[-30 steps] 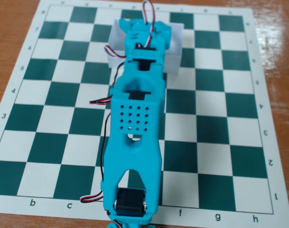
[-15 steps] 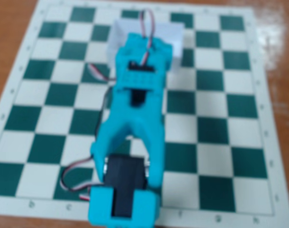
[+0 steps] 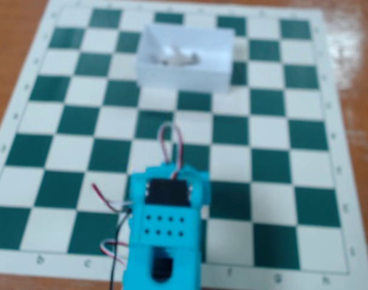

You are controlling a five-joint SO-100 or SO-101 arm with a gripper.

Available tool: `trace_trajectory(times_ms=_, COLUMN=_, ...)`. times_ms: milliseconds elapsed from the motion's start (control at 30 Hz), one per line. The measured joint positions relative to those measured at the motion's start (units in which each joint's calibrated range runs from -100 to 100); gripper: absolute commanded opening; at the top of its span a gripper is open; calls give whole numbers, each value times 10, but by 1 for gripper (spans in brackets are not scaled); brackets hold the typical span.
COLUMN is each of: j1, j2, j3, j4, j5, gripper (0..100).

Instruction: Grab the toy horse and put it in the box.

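Note:
The white box [image 3: 217, 77] stands on the far part of the chessboard, slightly left of the middle. The toy horse [image 3: 179, 58], small, grey and white, lies inside the box on its floor, near the back wall. My cyan arm [image 3: 165, 229] is folded back at the near edge of the board, about three squares short of the box. I see its black servo and wires from above. The fingers are hidden under the arm's body, so I cannot tell whether they are open or shut. Nothing shows in the gripper.
The green-and-white chessboard [image 3: 274, 175] covers most of the brown wooden table [image 3: 14, 24]. Red, white and black wires [image 3: 111, 208] loop out on the arm's left side. The picture is blurred.

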Motion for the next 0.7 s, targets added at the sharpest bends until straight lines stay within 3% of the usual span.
trace_trajectory(times_ms=300, j1=-2, j2=-225, j3=154, j4=84, j5=11, gripper=0)
trace_trajectory(times_ms=700, j1=-37, j2=-255, j3=160, j4=87, j5=10, gripper=0)
